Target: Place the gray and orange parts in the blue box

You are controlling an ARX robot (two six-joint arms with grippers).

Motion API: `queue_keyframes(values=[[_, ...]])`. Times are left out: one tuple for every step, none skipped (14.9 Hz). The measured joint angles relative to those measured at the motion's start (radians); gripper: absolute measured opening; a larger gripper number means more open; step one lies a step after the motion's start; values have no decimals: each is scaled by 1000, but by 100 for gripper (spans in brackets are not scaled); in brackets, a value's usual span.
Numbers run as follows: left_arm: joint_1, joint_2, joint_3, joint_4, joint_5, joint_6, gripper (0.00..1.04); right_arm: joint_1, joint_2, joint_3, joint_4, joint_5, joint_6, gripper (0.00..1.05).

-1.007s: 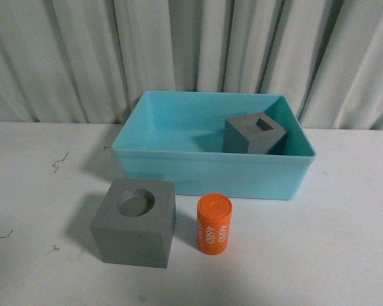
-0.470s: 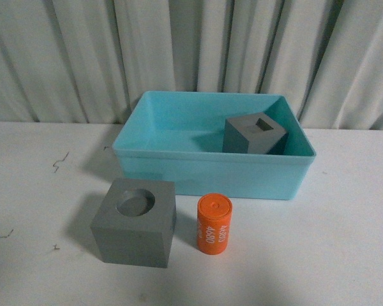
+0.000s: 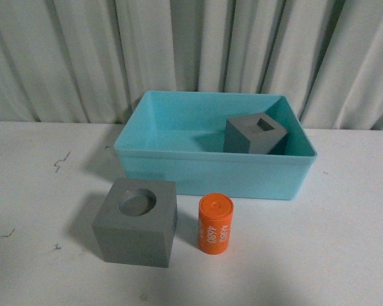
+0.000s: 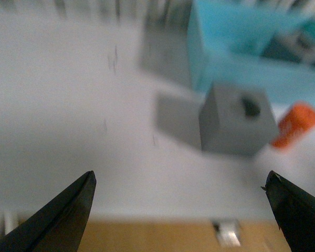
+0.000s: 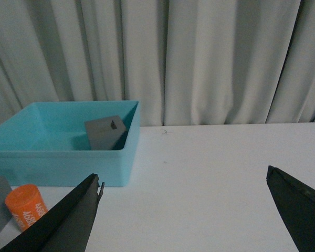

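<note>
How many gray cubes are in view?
2. The round-recess cube sits on the table before the blue box, beside the orange cylinder; the slotted cube is inside the box, near its right wall. None appears hidden.

slotted cube (image 3: 255, 135) in the box (image 3: 179, 171); before it, recessed cube (image 3: 135, 224) left of cylinder (image 3: 215, 225).

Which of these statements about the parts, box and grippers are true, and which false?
1. The gray cube with the rectangular slot lies inside the blue box. True.
2. The orange cylinder is in the box too. False: it stands on the table in front of it, beside the gray cube with the round recess.
3. The left gripper is shut on a cube. False: it is open, holding nothing.
4. The right gripper is open and empty. True.
</note>
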Motion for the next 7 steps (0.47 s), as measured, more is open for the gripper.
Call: queue_keyframes(values=[[-21,206,105,-130,16,-100,98,1,0,0,0,-1,0,98],[-158,422,176,-77,-22,-235,98,0,0,0,-1,0,0,98],[-291,597,278,66,-132,-330,98,0,0,0,-1,0,0,98],[-360,669,325,128,-179,-367,98,0,0,0,-1,0,0,98],[-415,728,357,176,-214,-378,98,0,0,0,-2,0,0,98],[-477,801,391,235,-257,-389,98,0,0,0,-1,0,0,98],[-528,876,424,276,-291,-394,98,0,0,0,-1,0,0,98]])
